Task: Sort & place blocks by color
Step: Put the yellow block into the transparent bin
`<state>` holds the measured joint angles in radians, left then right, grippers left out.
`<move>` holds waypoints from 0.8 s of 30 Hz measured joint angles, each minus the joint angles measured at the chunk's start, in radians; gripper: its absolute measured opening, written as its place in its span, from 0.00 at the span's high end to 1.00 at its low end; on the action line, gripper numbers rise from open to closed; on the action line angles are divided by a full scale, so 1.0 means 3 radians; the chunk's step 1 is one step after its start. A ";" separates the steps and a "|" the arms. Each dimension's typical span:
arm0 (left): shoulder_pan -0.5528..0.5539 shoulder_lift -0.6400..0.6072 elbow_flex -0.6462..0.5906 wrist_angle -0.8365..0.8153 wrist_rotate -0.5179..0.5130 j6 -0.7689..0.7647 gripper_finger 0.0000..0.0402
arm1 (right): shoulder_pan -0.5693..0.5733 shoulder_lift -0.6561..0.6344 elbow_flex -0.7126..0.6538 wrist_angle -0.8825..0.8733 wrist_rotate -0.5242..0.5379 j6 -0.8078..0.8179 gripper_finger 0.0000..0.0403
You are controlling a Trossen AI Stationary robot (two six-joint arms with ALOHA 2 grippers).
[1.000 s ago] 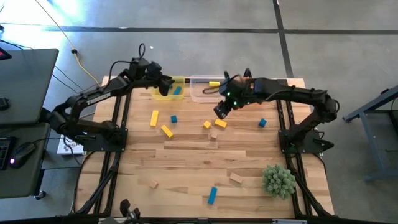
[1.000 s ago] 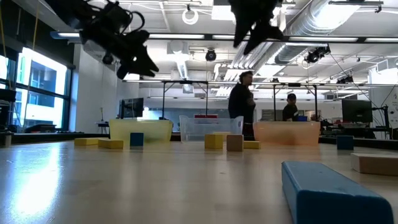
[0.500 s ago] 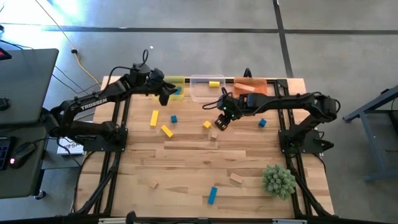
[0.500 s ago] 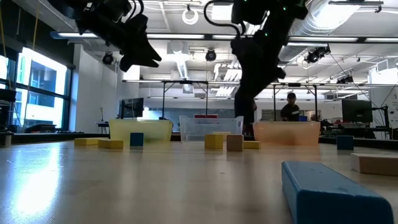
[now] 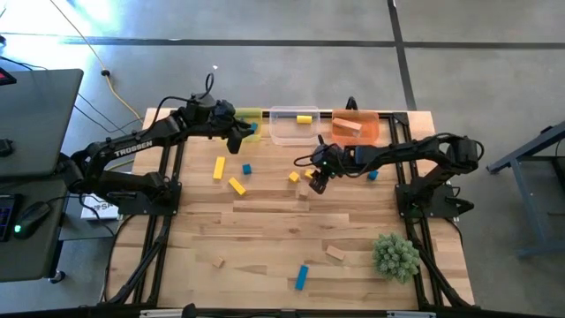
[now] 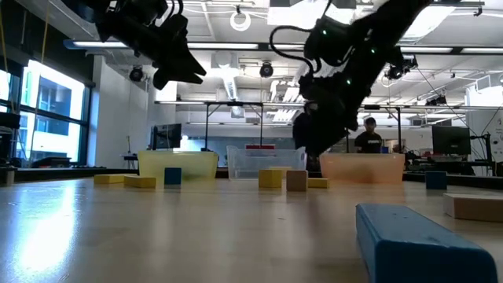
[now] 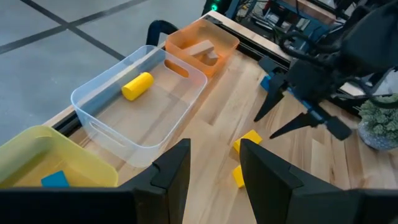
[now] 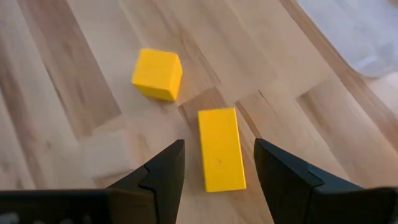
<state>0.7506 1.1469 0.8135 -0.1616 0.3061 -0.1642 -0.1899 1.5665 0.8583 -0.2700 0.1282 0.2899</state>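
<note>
Blue, yellow and tan blocks lie scattered on the wooden table. My right gripper point(image 8: 219, 144) is open, low over a yellow bar point(image 8: 221, 149) at mid-table, one finger on each side of it and not touching it. A yellow cube point(image 8: 158, 74) lies close by, and a tan cube point(image 5: 303, 192) just nearer. My left gripper point(image 5: 240, 141) hangs open and empty high beside the yellow bin point(image 5: 251, 117), which holds a blue block point(image 7: 55, 179). The clear bin point(image 7: 106, 118) holds a yellow block point(image 7: 137, 86). Tan blocks point(image 7: 202, 50) lie in the orange bin point(image 5: 356, 125).
Loose on the table are two more yellow bars point(image 5: 219, 168) point(image 5: 237, 185), two blue cubes point(image 5: 247, 168) point(image 5: 372, 175), two more tan blocks point(image 5: 217, 261) point(image 5: 335, 253) and a blue bar point(image 5: 302, 276). A spiky green plant ball point(image 5: 395, 256) stands near right. People stand in the room behind.
My right gripper has come down from high above the table toward the yellow bar, rolling at the wrist, and has stayed open. My left gripper has shifted a little from over the yellow bin toward the near side.
</note>
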 joint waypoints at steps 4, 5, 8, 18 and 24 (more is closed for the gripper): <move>0.0000 0.0000 0.0000 0.0001 -0.0010 -0.0005 0.68 | -0.0001 -0.0001 -0.0221 0.0273 0.0010 -0.0012 0.55; 0.0000 0.0000 0.0000 0.0001 -0.0010 -0.0029 0.68 | -0.0001 -0.0001 -0.0267 0.0328 0.0009 -0.0012 0.55; 0.0000 0.0000 0.0000 0.0003 -0.0016 -0.0051 0.68 | -0.0001 -0.0001 -0.0395 0.0497 0.0010 -0.0040 0.55; 0.0000 0.0000 0.0000 0.0003 -0.0068 -0.0067 0.68 | -0.0001 -0.0003 -0.0464 0.0616 -0.0003 -0.0299 0.55; 0.0001 0.0000 0.0000 0.0004 -0.0226 -0.0140 0.68 | -0.0017 -0.0003 -0.0464 0.0617 -0.0027 -0.0433 0.55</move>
<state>0.7509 1.1469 0.8135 -0.1604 0.2382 -0.2062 -0.1950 1.5658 0.7193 -0.0849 0.1200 0.1599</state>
